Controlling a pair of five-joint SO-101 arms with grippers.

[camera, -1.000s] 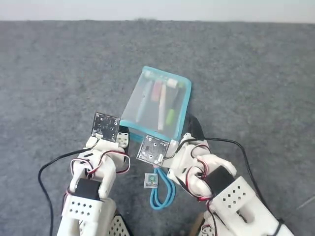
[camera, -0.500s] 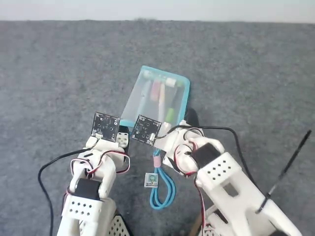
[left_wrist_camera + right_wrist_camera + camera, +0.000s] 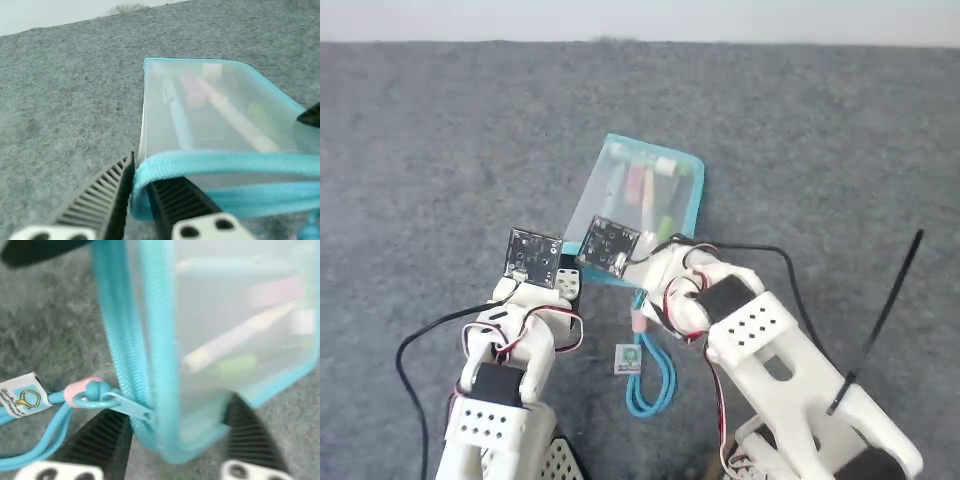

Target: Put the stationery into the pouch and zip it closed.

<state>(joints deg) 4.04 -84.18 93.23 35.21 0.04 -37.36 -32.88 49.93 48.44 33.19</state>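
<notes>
A translucent pouch (image 3: 642, 195) with a teal zip edge lies on the grey mat, with several pens and markers inside. In the left wrist view my left gripper (image 3: 141, 174) is shut on the pouch's (image 3: 215, 115) near teal corner. My right gripper (image 3: 177, 414) is open and straddles the zip end of the pouch (image 3: 225, 330), one finger on each side. The teal zipper pull (image 3: 131, 409) sits just above one ribbed finger. A pink bead (image 3: 638, 321), a paper tag (image 3: 627, 360) and a blue cord loop (image 3: 651, 385) trail from the pull toward the arms.
A grey mat (image 3: 440, 150) covers the table out to a pale wall strip at the back. Black cables (image 3: 415, 345) run beside both arm bases, and a thin black strip (image 3: 885, 310) sticks up from the arm on the right.
My right arm has swung forward and to the left along the pouch's zip edge, and the pull and cord have hardly moved. The left arm has kept still on the corner.
</notes>
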